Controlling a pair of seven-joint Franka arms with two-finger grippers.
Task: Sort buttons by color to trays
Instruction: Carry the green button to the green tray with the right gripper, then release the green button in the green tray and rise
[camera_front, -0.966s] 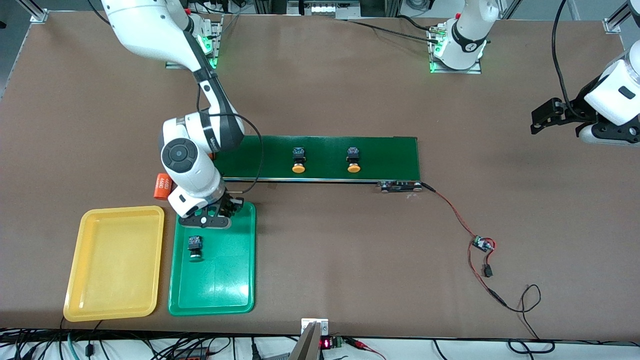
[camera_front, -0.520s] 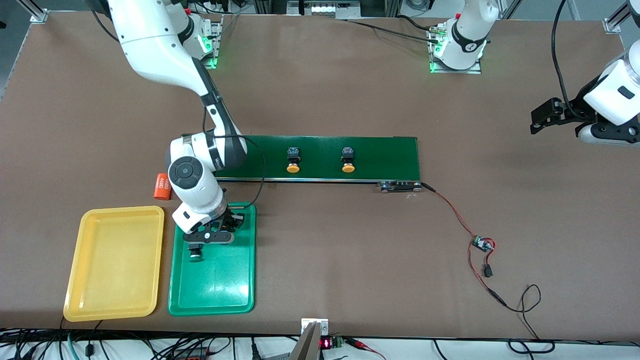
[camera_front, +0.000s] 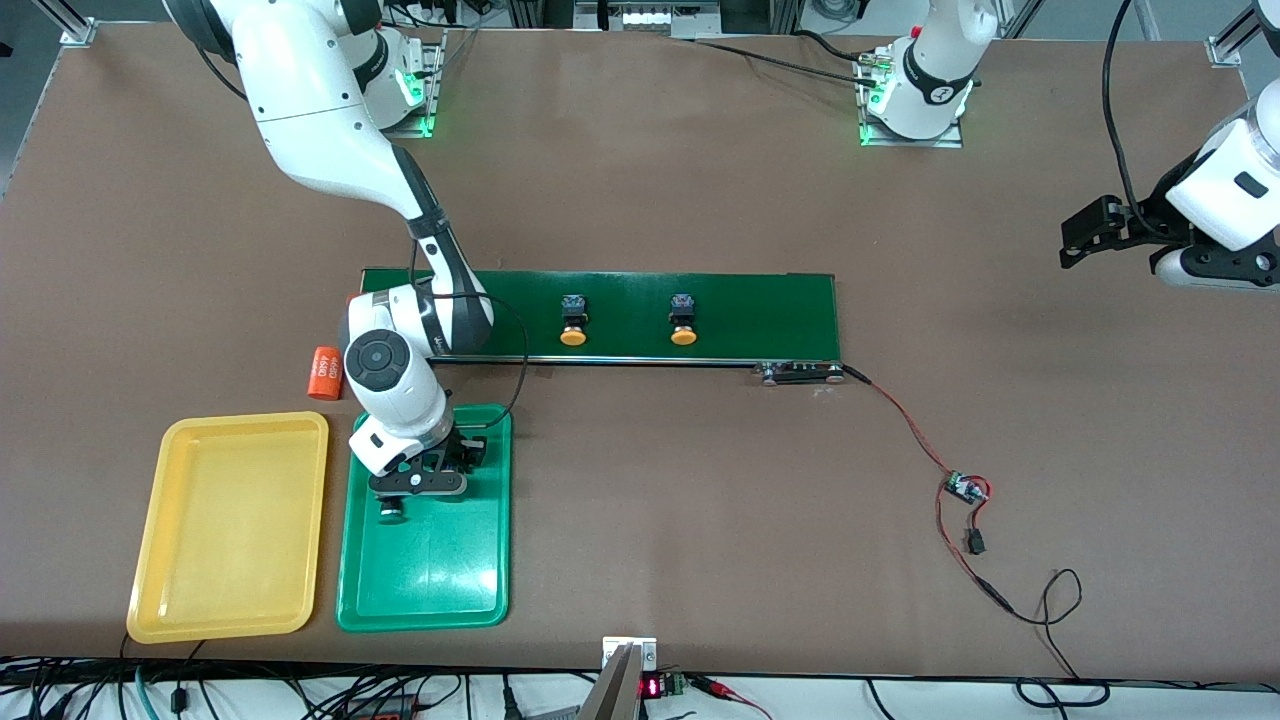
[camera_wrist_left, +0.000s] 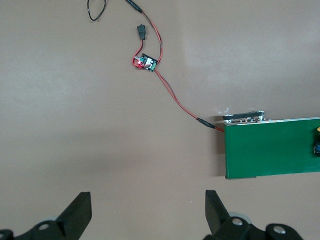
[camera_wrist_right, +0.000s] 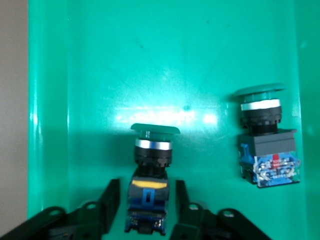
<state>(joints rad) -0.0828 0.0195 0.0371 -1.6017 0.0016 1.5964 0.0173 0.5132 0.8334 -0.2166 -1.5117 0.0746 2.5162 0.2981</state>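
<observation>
My right gripper is low over the green tray, at its end nearest the belt. In the right wrist view the right gripper is open. A green-capped button lies on the tray between its fingers, with a thin gap on each side. A second green-capped button lies beside it; its cap shows in the front view. Two yellow-orange-capped buttons ride on the dark-green belt. The yellow tray holds nothing. My left gripper waits open over bare table.
An orange "4680" cylinder lies beside the belt's end, near the yellow tray. A red-black wire with a small circuit board runs from the belt's motor end toward the front edge.
My right gripper has moved down and toward the front camera, over the green tray, now partly covering the first green button. The two yellow-orange buttons have drifted along the belt toward the right arm's end.
</observation>
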